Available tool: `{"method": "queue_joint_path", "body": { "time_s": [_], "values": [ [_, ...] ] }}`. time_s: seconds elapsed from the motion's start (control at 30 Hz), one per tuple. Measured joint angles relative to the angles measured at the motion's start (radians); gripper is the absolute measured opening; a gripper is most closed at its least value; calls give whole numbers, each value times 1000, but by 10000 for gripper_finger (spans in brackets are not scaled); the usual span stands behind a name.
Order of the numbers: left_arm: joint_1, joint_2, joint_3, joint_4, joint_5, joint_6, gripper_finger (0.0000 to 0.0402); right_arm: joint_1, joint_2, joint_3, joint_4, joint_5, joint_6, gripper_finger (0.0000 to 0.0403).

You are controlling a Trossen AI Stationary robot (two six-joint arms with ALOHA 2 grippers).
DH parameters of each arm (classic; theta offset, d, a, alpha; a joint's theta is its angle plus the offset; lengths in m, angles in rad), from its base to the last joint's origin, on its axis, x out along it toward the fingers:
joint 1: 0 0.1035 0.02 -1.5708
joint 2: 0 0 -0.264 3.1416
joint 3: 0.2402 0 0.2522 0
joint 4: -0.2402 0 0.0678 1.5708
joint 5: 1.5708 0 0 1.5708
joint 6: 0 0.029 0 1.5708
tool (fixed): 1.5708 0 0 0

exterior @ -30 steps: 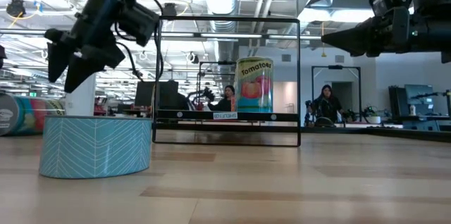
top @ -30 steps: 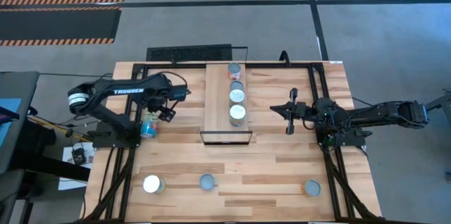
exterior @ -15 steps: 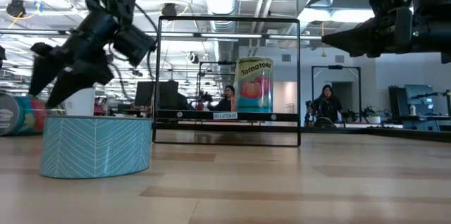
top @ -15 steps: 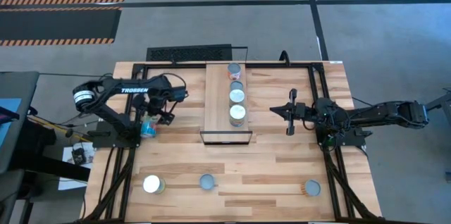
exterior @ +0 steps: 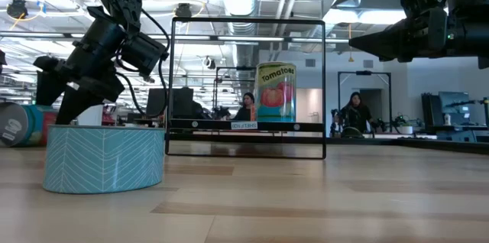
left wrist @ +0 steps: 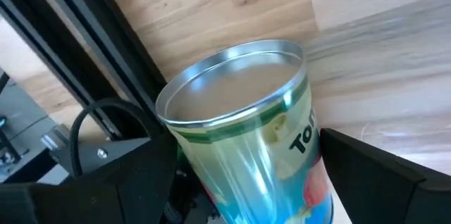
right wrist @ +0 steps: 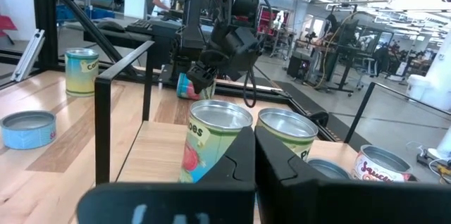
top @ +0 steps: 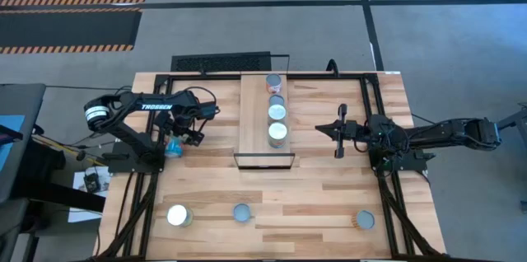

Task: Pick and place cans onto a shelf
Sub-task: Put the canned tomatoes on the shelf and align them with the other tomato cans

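Observation:
A tomato can with a pale-blue label and a silvery top (left wrist: 243,122) lies on its side on the table near its left edge (top: 170,147). My left gripper (top: 179,136) is open and comes down over it, one finger (left wrist: 113,175) on each side of the can's wall. The shelf (top: 257,122) lies at the table's far middle and carries several cans (top: 278,133) in a row. My right gripper (top: 327,128) is shut and empty, in the air to the right of the shelf. My left gripper's two fingers stand on either side of the can's wall (left wrist: 310,146), below its top rim, slanting down from above. I cannot tell whether they touch it. The can lies on its side on the table.
Three loose cans stand near the table's near edge: a white-topped one (top: 178,215), a pale-blue one (top: 241,212) and one with a grey-blue top (top: 364,220). Black frame rails (top: 372,114) run along the table's sides. People sit in the room beyond the table (exterior: 355,113).
My left gripper has gone down, onto the tomato can, so that its fingers now stand on either side of it. The can has turned a little.

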Motion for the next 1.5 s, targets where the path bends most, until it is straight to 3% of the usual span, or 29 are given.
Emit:
{"method": "queue_joint_path", "body": {
  "time_s": [0.37, 0.53, 0.77, 0.9, 1.07, 1.33, 1.5],
  "values": [
    [-59, -44, 7, 63, -41, 55, 276, 0, 0, 0, 0, 0, 0, 11],
    [-94, -116, 7, 72, -30, 66, 272, 0, 0, 0, 0, 0, 0, 11],
    [-179, -285, 6, 135, -113, 54, 268, 0, 0, 0, 1, 0, 0, 11],
    [-256, -400, -1, 321, -230, 57, 267, 0, 0, 0, 5, 0, 0, 11],
    [-360, -494, -77, 690, -372, 175, 266, 0, 0, 0, 10, 1, 0, 11],
    [-500, -502, -295, 1300, -464, 386, 266, 0, 0, 0, 16, 1, 5, 11],
    [-543, -501, -362, 1466, -475, 474, 266, 0, 0, 0, 16, 2, 5, 11]
  ]
}}
